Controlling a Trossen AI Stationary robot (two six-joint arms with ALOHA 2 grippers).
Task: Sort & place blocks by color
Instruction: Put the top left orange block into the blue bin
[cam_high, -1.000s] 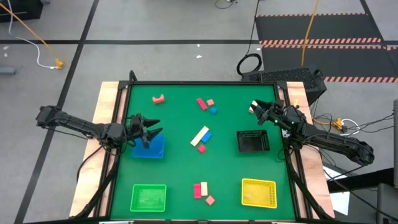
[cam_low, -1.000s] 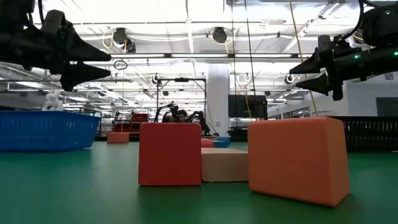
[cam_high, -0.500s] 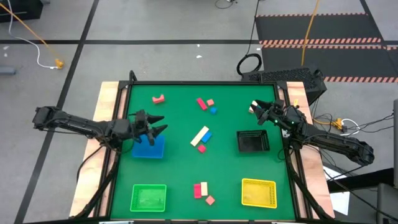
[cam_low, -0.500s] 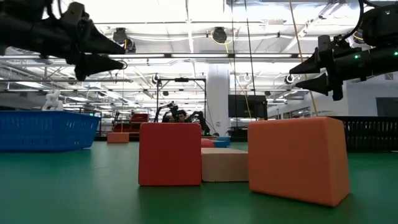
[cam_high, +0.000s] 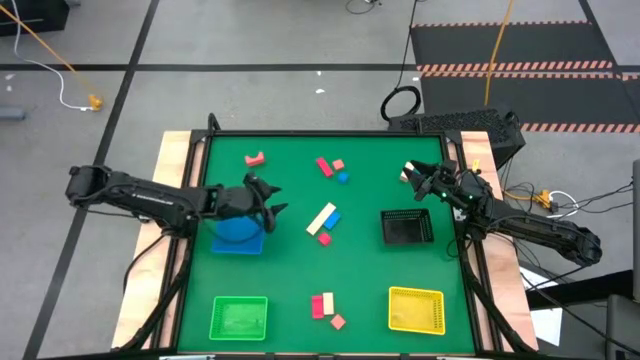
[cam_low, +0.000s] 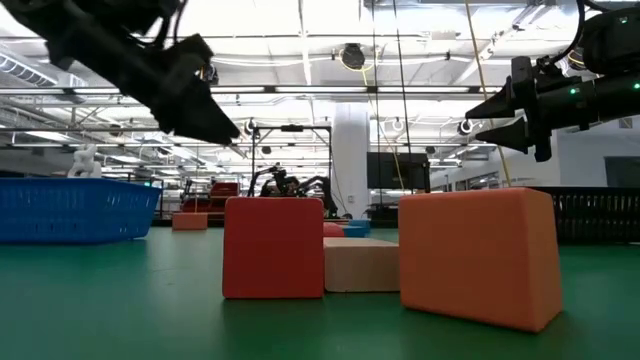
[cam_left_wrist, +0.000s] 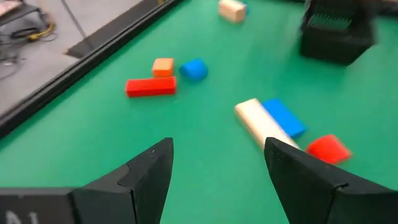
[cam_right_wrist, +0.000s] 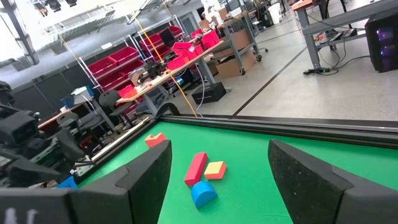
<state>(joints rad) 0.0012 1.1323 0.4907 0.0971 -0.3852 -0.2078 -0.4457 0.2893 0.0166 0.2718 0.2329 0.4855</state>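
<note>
High view is showing sorting barely begun: blocks (cam_high: 322, 219) lying scattered on the green counter (cam_high: 290, 280), left hand (cam_high: 275, 208) hovering spread and empty near the blue tray (cam_high: 240, 238).

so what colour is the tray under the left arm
Blue: the tray under the left tool, clearest in the high view.

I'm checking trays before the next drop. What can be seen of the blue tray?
The blue tray is a square basket with slotted, plastic-looking walls, sitting flat on the green table near its left edge. The left gripper, open and empty, hangs above its right side. Its inside is partly hidden by the arm; nothing is seen touching it.
</note>
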